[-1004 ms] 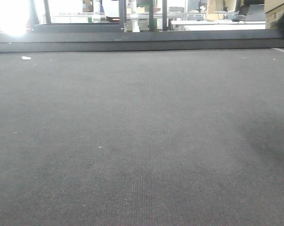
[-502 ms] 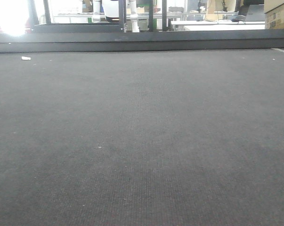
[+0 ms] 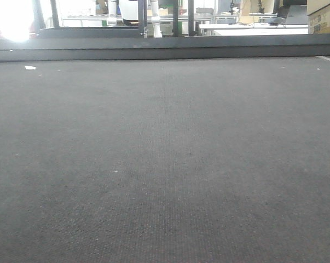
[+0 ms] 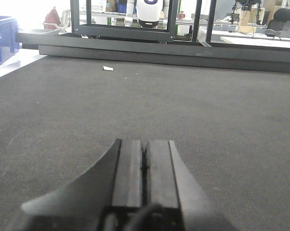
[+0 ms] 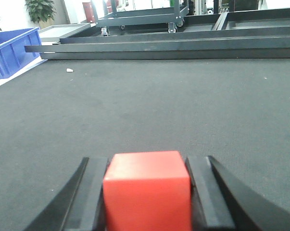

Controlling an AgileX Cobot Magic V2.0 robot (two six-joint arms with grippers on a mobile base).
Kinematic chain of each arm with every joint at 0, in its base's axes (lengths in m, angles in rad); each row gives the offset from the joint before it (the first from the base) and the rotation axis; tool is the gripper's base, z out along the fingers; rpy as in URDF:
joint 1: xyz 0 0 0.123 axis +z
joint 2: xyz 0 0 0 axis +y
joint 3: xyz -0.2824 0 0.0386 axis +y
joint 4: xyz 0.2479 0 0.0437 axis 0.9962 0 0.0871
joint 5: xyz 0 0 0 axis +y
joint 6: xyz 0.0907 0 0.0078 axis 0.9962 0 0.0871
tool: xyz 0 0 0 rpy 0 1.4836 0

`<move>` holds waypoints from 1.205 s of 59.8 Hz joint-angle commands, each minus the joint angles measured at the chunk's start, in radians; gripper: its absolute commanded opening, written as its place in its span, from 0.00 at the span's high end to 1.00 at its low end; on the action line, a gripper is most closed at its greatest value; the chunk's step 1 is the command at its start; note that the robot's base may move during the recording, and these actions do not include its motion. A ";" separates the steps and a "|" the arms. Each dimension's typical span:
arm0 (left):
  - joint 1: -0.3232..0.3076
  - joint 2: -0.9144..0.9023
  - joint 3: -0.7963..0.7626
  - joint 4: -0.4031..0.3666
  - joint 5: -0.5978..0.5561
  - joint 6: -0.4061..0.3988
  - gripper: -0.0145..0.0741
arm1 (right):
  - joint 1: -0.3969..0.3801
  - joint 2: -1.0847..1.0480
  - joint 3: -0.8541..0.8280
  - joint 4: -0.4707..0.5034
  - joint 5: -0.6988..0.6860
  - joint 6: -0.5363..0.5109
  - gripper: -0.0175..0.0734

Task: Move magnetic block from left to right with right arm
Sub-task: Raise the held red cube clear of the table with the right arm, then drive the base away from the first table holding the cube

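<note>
The right claw [image 5: 147,166] has the block [image 5: 147,192] gripped between its two black fingers [image 5: 93,192]; the jaws stand just as wide as the red cube, a finger flat against each side of it; the block fills the gap and its lower part runs off the bottom of the wrist view, so I cannot tell whether it rests on the mat [image 5: 183,106] or hangs above it. The left claw [image 4: 145,166] is closed right up, finger against finger with only a thin seam between, and grips nothing; it sits well above the dark mat. A small white scrap [image 4: 107,68] lies near the mat's far edge, toward the left; beyond it runs a dark rail [image 4: 149,48]; a blue bin [image 5: 12,50] stands off the mat's left side. From the front, the mat stretches back to that rail, with the scrap at far left.
</note>
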 commanded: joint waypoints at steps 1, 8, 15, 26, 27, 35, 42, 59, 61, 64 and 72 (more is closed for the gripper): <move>0.002 -0.013 0.009 0.000 -0.088 -0.007 0.97 | -0.004 0.016 -0.024 -0.015 -0.081 -0.011 0.63; 0.002 -0.013 0.009 0.000 -0.088 -0.007 0.97 | -0.004 0.016 -0.024 -0.015 -0.081 -0.011 0.63; 0.002 -0.013 0.009 0.000 -0.088 -0.007 0.97 | -0.004 0.016 -0.024 -0.015 -0.081 -0.011 0.63; 0.002 -0.013 0.009 0.000 -0.088 -0.007 0.97 | -0.004 0.016 -0.024 -0.015 -0.081 -0.011 0.63; 0.002 -0.013 0.009 0.000 -0.088 -0.007 0.97 | -0.004 0.016 -0.024 -0.015 -0.081 -0.011 0.63; 0.002 -0.013 0.009 0.000 -0.088 -0.007 0.97 | -0.004 0.016 -0.024 -0.015 -0.081 -0.011 0.63; 0.002 -0.013 0.009 0.000 -0.088 -0.007 0.97 | -0.004 0.016 -0.024 -0.015 -0.081 -0.011 0.63; 0.002 -0.010 0.009 0.000 -0.088 -0.007 0.97 | -0.004 0.016 -0.024 -0.015 -0.081 -0.011 0.63; 0.002 -0.010 0.009 0.000 -0.088 -0.007 0.97 | -0.004 0.016 -0.024 -0.015 -0.081 -0.011 0.63; 0.002 -0.010 0.009 0.000 -0.088 -0.007 0.97 | -0.004 0.016 -0.024 -0.015 -0.081 -0.011 0.63; 0.002 -0.010 0.009 0.000 -0.088 -0.007 0.97 | -0.004 0.016 -0.024 -0.015 -0.081 -0.011 0.63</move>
